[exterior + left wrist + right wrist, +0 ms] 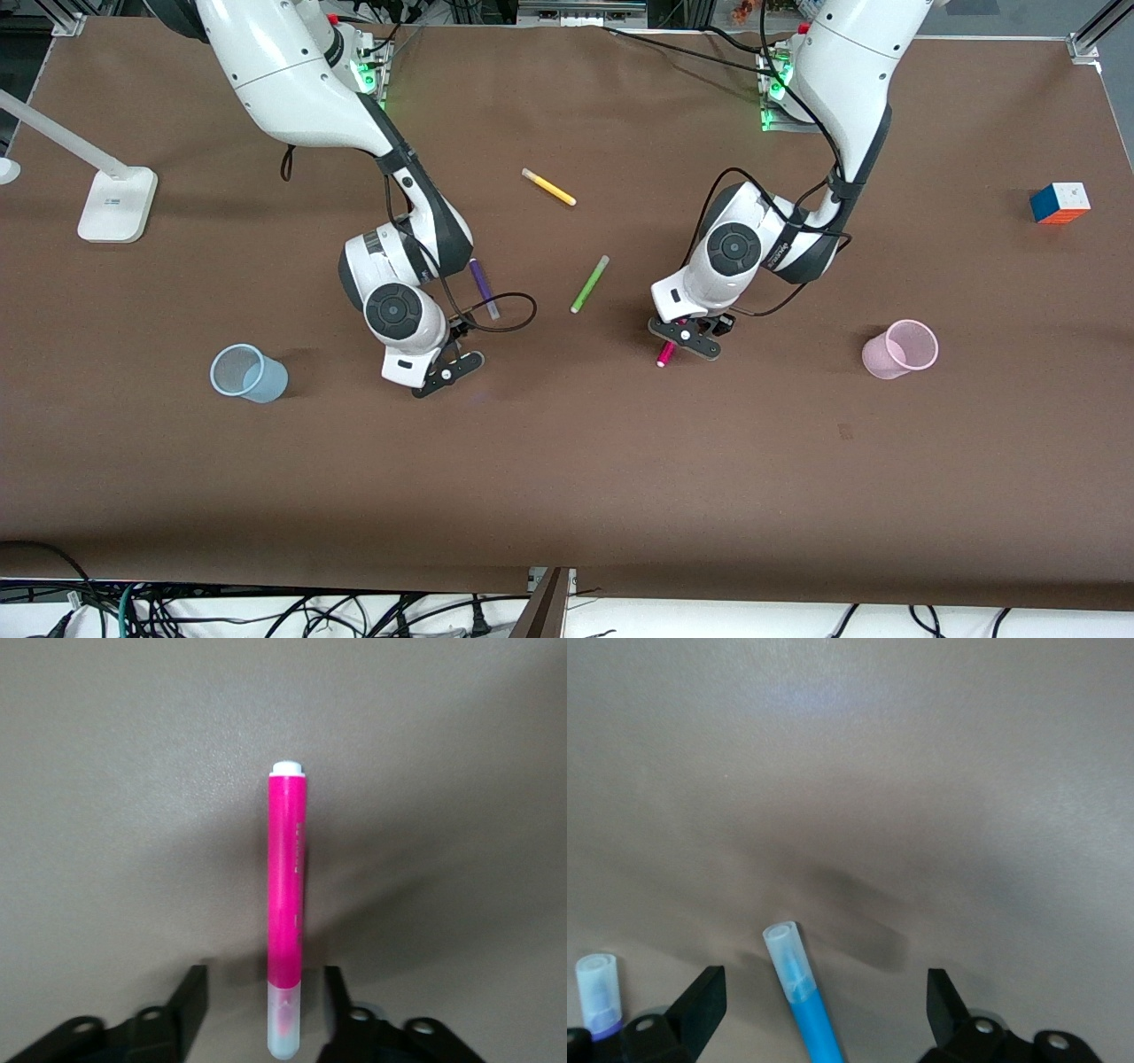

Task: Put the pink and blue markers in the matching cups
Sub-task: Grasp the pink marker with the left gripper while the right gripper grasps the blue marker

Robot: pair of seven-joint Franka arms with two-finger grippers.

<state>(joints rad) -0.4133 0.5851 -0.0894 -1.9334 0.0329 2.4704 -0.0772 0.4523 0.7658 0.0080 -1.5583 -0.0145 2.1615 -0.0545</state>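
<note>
While both arms reach down over the middle of the brown surface, the left hand sits low over the pink marker, its fingers spread to either side of the pale cap end with gaps showing, so it is open around the marker and not clamped. From the front camera only the magenta tip of that marker pokes out below the left hand. The pink cup stands upright toward the left arm's end of the surface, well apart from that hand.

The right hand is also open, its fingers wide apart with the blue marker lying between them, touching neither. In the front view the right hand hides that marker. The blue cup stands upright toward the right arm's end.

A purple marker lies beside the right arm's wrist. A green marker and a yellow marker lie between the arms, the yellow one closer to the bases' edge. A colour cube rests near the edge at the left arm's end.
</note>
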